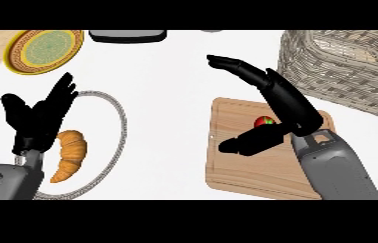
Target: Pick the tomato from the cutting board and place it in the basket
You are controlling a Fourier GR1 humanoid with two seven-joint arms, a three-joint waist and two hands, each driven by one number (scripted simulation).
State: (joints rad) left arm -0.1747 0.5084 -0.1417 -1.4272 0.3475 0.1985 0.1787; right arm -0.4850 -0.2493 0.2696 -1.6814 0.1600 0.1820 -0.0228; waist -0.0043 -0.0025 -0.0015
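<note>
Tomato [264, 121], red with a green top, sits on the wooden cutting board [244, 172], near the middle of the board's upper part. Right hand [284, 99] is over it: straight fingers [236, 66] stretch up-left past the board's top edge, thumb [247, 141] points left across the board, tomato between thumb and palm. Fingers apart, not curled round the tomato; contact hard to judge, the thumb covers its lower part. Grey right forearm [336, 164] comes in from the lower right over the board.

Wicker basket [332, 62] at upper right, just beyond the board's far corner.

Left hand [40, 114] rests at the left edge, fingers up and spread, holding nothing, over a white plate [114, 132] that carries a croissant [70, 154]. Yellow plate [43, 49] with green centre at upper left. Dark tray-like item [127, 35] at top edge. All on a white counter [170, 97].
</note>
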